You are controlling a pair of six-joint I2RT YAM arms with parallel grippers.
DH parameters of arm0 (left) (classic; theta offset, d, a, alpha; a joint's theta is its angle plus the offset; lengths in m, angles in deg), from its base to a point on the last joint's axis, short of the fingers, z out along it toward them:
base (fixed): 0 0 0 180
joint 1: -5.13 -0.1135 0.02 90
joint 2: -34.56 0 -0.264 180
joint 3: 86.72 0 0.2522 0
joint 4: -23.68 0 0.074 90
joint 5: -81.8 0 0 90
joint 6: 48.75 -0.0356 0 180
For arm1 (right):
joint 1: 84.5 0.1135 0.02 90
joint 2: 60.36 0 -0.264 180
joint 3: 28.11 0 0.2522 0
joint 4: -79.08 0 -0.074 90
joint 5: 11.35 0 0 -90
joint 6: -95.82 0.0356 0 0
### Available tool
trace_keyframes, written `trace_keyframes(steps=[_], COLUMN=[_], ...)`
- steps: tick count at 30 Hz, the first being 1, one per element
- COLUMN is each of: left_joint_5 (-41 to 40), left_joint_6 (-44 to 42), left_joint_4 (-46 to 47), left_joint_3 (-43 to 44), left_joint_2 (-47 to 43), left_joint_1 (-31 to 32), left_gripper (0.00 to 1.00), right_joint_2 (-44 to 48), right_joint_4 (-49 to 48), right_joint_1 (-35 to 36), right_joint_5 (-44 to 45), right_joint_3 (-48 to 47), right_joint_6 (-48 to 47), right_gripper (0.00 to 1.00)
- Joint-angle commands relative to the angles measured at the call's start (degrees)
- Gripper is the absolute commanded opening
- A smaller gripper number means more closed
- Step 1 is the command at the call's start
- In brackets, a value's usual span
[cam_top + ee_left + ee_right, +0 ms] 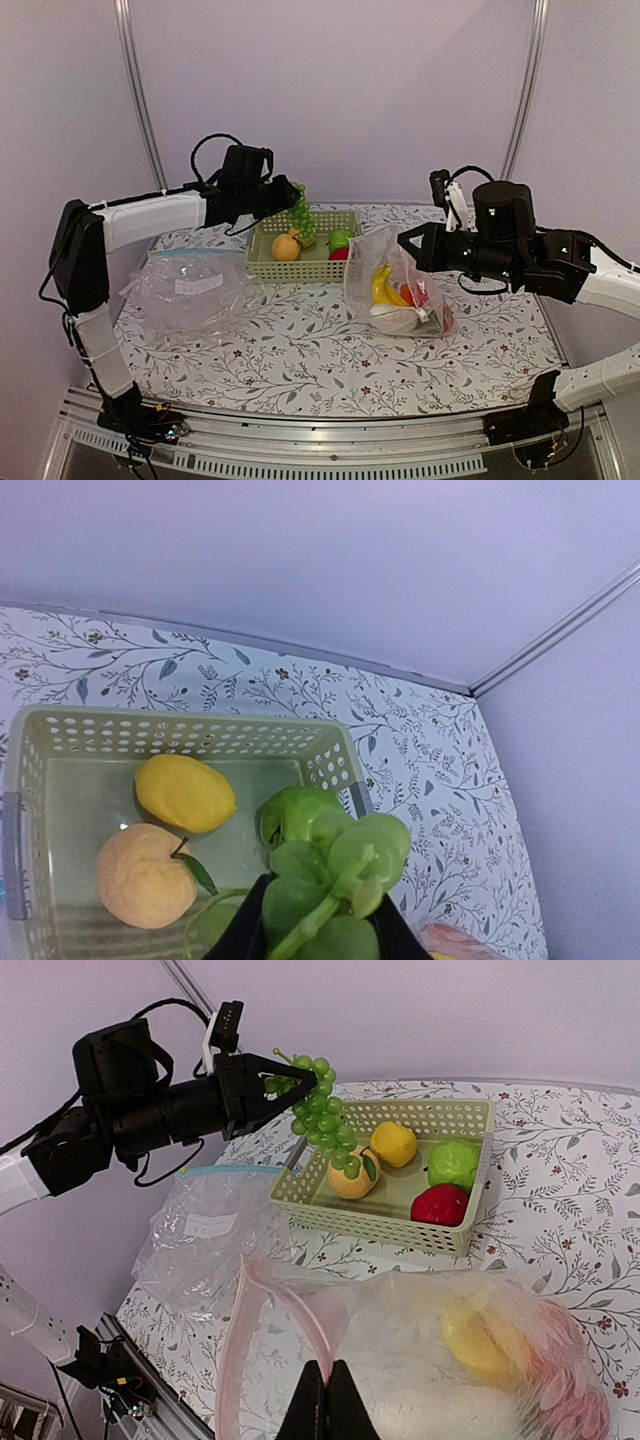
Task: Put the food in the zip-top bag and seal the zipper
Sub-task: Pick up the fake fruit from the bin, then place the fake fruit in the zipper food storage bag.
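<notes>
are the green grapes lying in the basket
No, the left gripper holds the green grapes up in the air above the basket.

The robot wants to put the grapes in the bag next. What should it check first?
1. Left gripper holding grapes: ok.
2. Grapes clear of basket rim: cannot tell.
3. Right gripper pinching zip-top bag mouth: ok.
4. Bag mouth open wide enough: cannot tell.
5. Grapes over the bag: not ok, they hang over the basket.
</notes>
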Motion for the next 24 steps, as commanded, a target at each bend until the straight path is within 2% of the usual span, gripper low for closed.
trace_keyframes(steps=[1,8,13,24], left_joint_5=[-1.3,0.0,6.4,12.8], left_joint_6=[-2.8,-7.0,-8.4,-10.8], left_joint_4=[3.2,4.0,9.3,14.1], left_joint_3=[-3.4,-9.3,-14.2,-19.5], left_joint_2=[-7.0,-17.6,-24.5,-32.7], left_joint_1=[0.8,3.8,6.8,16.6], left_gripper=[0.25,0.25,0.26,0.26], right_joint_2=[0.0,0.3,0.5,-0.4], right_joint_4=[-0.5,-0.5,-0.4,-0.4], right_joint_1=[0.2,0.3,0.2,0.3], right_joint_5=[0.4,0.5,0.6,0.6], right_joint_3=[0.2,0.1,0.0,-1.4], right_joint_6=[0.1,0.0,0.1,-0.6], right_gripper=[0.0,0.0,0.0,0.0])
